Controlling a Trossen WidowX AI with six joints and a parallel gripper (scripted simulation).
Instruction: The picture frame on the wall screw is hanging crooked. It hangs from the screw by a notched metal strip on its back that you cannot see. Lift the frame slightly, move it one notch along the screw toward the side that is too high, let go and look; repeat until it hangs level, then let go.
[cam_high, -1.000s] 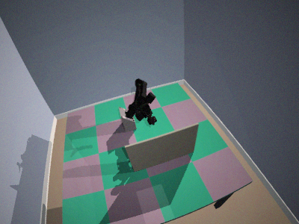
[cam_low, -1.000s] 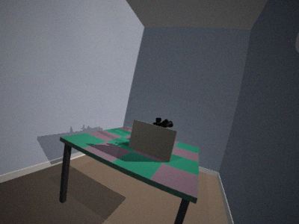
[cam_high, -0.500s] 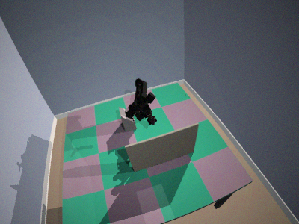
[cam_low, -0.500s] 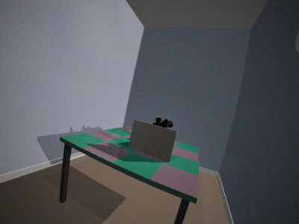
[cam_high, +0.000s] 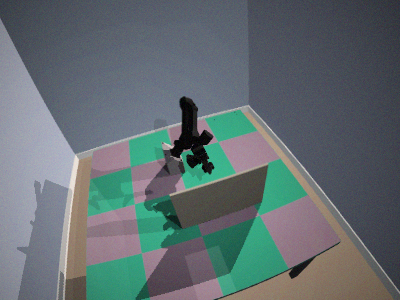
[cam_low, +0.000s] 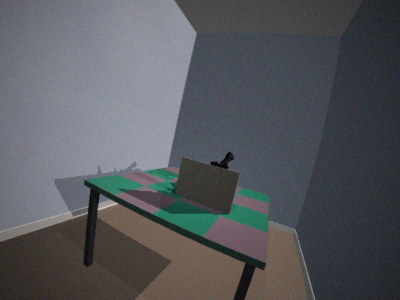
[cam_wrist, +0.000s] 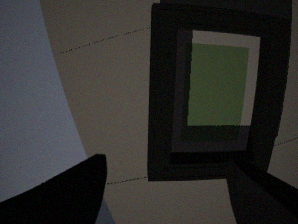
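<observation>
Gripper (cam_high: 199, 161) part open, fingers holding nothing, no contact. Picture frame (cam_wrist: 213, 90) ahead of fingers and off to the right, apart from them, on tan wall panel (cam_high: 220, 196); dark border, green pic. Tilt hard to judge w/ wrist cam itself angled. Risks: closing early = grabbing air; approaching off-centre = fingertip knocking frame edge, swinging it or popping it off screw (hidden). Lifting too far = strip unhooking, frame dropping to table (cam_low: 235, 239).

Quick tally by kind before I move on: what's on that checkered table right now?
Robot arm with end effector: 1
Tan wall panel: 1
Picture frame, dark with green picture: 1
Total: 3
</observation>
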